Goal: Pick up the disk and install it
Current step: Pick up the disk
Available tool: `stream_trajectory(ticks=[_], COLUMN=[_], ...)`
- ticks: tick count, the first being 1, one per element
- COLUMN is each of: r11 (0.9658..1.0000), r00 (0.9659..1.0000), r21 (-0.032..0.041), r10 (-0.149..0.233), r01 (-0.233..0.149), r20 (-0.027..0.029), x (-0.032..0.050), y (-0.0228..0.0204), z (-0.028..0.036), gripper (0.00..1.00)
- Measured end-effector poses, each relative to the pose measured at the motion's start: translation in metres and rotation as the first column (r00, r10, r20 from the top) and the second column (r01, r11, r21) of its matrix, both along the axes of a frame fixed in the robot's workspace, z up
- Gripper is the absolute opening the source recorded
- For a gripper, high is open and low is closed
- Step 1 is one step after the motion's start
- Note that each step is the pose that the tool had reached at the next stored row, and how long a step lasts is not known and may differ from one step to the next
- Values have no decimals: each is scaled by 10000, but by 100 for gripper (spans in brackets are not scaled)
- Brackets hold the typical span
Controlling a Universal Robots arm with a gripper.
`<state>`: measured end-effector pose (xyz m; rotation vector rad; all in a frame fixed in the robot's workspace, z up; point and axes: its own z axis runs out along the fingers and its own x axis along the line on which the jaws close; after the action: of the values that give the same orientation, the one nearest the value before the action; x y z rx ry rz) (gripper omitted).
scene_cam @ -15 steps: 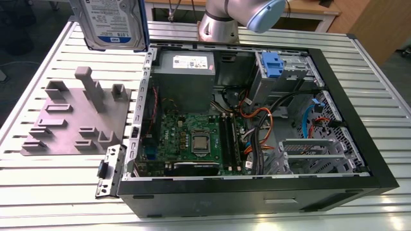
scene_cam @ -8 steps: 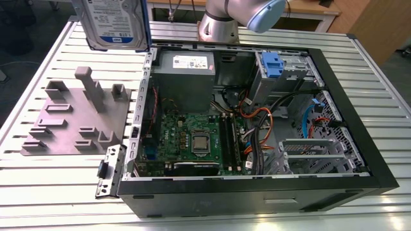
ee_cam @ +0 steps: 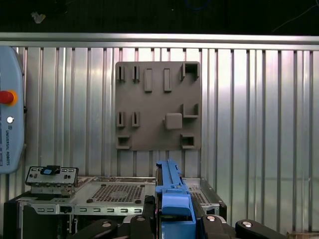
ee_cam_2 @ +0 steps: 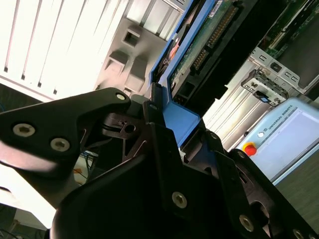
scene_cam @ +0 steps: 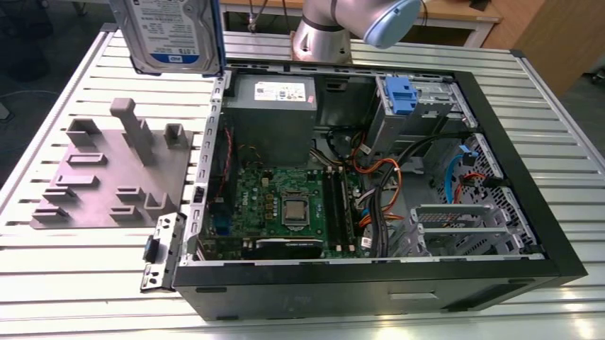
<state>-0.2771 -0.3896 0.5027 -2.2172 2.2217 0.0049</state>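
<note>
The disk (scene_cam: 170, 35), silver-grey with a white-and-blue label and blue side rails, hangs in the air at the exterior view's upper left. It is above the table, over the gap between the grey pegged plate (scene_cam: 104, 177) and the computer case. In both wrist views my gripper (ee_cam: 174, 215) is shut on the disk, with its black fingers (ee_cam_2: 152, 124) clamping the blue rail (ee_cam: 172, 191). The disk's green circuit-board underside (ee_cam_2: 209, 35) faces the second wrist view. The open computer case (scene_cam: 492, 106) lies to the exterior view's right of the disk.
A blue plastic clip (scene_cam: 402, 95) sits in the drive bay at the case's far side. Motherboard, cables and power supply (scene_cam: 274, 113) fill the case. The arm's base (scene_cam: 321, 39) stands behind it. A teach pendant (ee_cam: 10, 109) rests on the slatted table (scene_cam: 57, 283).
</note>
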Motion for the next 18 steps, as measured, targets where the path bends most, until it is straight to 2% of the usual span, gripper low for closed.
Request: stream_trajectory(ticks=[18], r11=[10000], r00=[10000], r21=[0], r10=[-1], r01=[1], r20=[0], x=[90], y=[0], z=[0], gripper=[36])
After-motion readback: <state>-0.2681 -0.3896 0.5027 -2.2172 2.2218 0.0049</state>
